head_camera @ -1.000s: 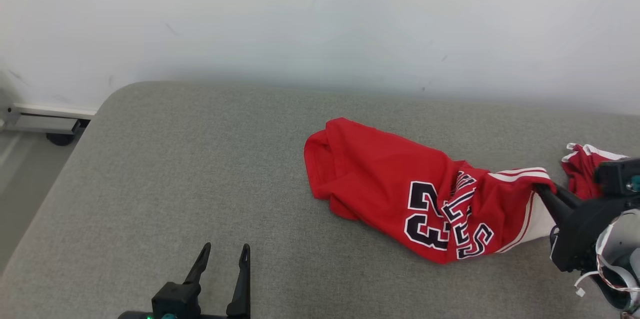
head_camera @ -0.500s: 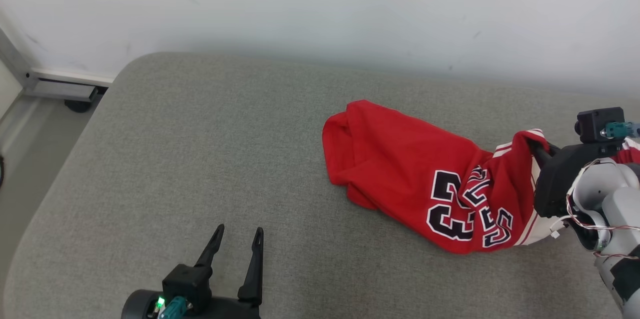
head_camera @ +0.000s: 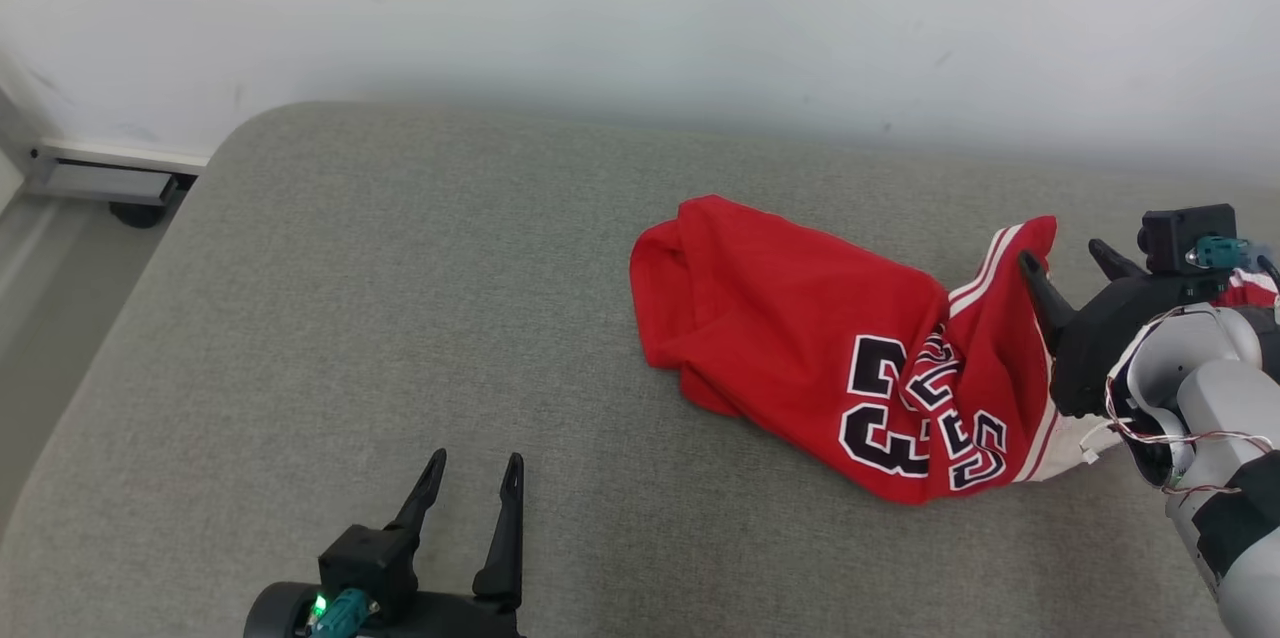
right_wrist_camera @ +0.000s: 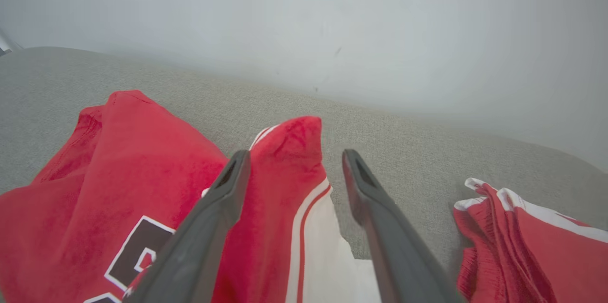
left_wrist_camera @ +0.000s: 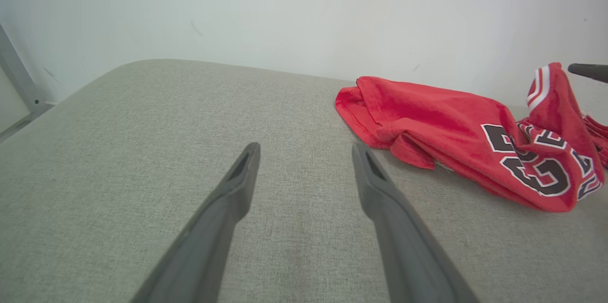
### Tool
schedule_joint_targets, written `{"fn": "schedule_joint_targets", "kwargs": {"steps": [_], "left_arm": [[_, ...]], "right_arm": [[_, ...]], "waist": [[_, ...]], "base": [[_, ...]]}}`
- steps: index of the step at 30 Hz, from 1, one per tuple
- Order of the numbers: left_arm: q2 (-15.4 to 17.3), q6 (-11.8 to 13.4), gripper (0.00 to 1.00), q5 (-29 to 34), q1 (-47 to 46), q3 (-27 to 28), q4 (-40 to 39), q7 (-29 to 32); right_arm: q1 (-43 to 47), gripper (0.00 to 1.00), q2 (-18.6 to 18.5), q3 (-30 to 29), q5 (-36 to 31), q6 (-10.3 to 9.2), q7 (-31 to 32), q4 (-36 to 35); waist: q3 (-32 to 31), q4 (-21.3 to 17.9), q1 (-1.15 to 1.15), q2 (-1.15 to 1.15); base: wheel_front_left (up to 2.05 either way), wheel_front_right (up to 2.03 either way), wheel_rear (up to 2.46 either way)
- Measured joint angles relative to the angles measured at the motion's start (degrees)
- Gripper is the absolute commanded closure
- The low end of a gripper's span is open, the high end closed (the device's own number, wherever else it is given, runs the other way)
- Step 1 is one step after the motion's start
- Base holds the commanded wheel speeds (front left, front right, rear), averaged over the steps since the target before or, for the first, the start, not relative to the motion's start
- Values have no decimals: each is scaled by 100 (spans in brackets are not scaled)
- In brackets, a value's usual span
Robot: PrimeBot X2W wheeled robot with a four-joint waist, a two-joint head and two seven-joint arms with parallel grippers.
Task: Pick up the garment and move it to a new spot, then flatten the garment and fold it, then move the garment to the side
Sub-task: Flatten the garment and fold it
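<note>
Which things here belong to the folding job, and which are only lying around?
For the job:
- red jersey
- right tool, open at the jersey's raised fold
- left tool, open, apart from the jersey
- grey padded surface

Lying about:
- red-and-white cloth at the far right
- metal rail by the wall
- dark wheel under it

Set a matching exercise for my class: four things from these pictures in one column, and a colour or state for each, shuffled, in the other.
Column one
1. garment
2. left gripper
3. right gripper
4. padded surface

Column two
A. grey and plain
B. jaws open over bare surface
C. red, crumpled, printed with 23
D. jaws open either side of a raised striped fold

Pairs: 1-C, 2-B, 3-D, 4-A
</note>
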Motion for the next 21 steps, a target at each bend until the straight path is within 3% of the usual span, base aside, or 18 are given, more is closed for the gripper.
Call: {"fn": "schedule_joint_targets", "kwargs": {"steps": [11, 21], "left_arm": [[-15, -544, 0, -312, -599, -215, 642, 132], [-74, -1065, 0, -433, -1506, -511, 1545, 426]], "right_arm": [[74, 0, -101, -115, -78, 85, -915, -171], [215, 0, -254, 145, -304, 89, -724, 143]], "waist": [[9, -394, 0, 0], [208, -741, 0, 0]], "base": [[0, 0, 0], [0, 0, 0]]}}
